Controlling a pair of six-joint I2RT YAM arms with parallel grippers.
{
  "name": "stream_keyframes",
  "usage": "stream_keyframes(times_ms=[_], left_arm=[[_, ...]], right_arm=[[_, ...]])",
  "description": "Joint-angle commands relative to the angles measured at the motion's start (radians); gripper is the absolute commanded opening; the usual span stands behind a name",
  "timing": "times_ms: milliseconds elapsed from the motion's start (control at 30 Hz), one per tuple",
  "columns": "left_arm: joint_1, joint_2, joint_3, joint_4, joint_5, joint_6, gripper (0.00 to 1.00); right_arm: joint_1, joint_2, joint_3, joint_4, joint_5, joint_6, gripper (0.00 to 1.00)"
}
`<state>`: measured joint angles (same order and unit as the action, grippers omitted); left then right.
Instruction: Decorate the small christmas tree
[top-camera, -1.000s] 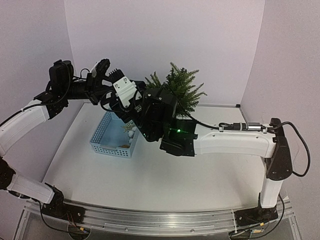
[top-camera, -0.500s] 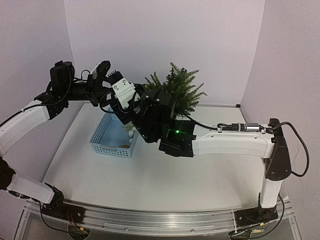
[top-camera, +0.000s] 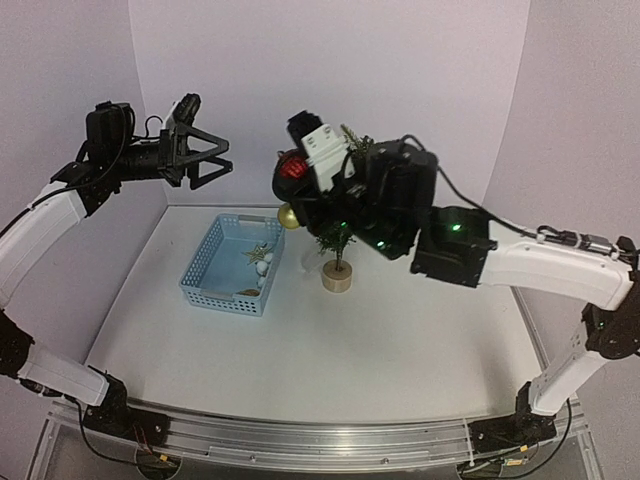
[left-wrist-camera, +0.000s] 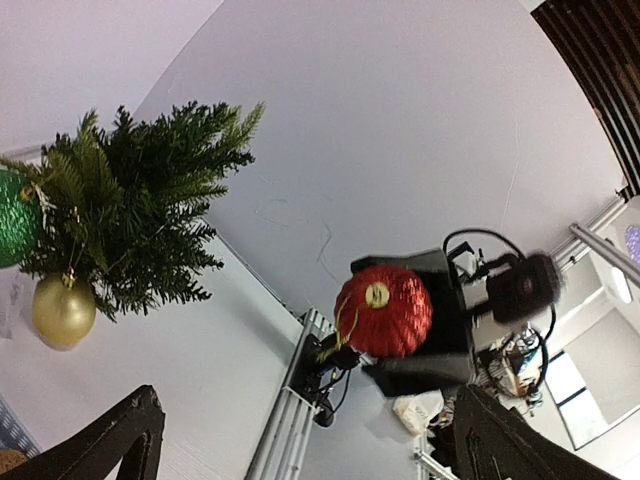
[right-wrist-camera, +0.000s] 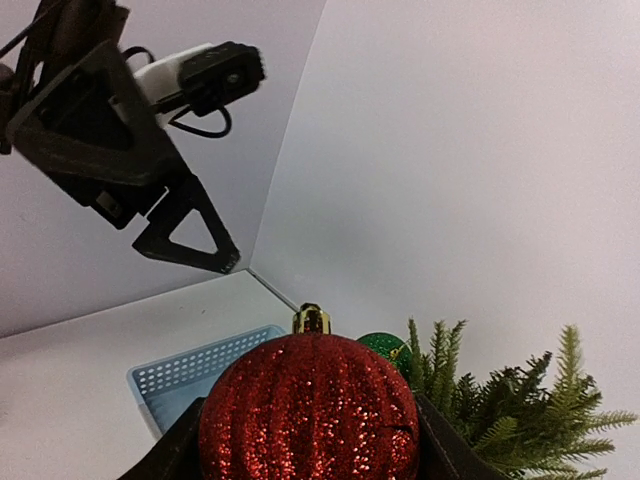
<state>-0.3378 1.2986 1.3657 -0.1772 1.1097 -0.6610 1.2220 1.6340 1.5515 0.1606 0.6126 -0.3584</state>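
Note:
The small christmas tree stands on its wooden disc base right of the basket. A gold ball and a green ball hang on it; the tree also shows in the left wrist view. My right gripper is shut on a red glitter ball, held high just left of the treetop. The ball also shows in the left wrist view. My left gripper is open and empty, raised at the far left and pointing at the tree.
A blue perforated basket sits left of the tree with a few small ornaments inside. The white walls close in behind. The right arm's body hides much of the tree from above.

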Motion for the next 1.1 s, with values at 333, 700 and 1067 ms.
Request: stream_keyframes(times_ms=[333,700,1067], left_arm=[[0.003,-0.021,0.023,-0.095,-0.028,0.205,1.0],[0.003,-0.039,-0.026,-0.078,-0.021,0.204,1.0],[0.003,-0.037,-0.048,-0.093,-0.035,0.216,1.0]], right_arm=[[-0.358,-0.382,0.054,-0.634,-0.445,0.366,0.44],[-0.951,-0.135,0.282,-0.69,-1.221,0.694,0.47],[-0.998,-0.095,0.205,-0.691,-1.332,0.654,0.47]])
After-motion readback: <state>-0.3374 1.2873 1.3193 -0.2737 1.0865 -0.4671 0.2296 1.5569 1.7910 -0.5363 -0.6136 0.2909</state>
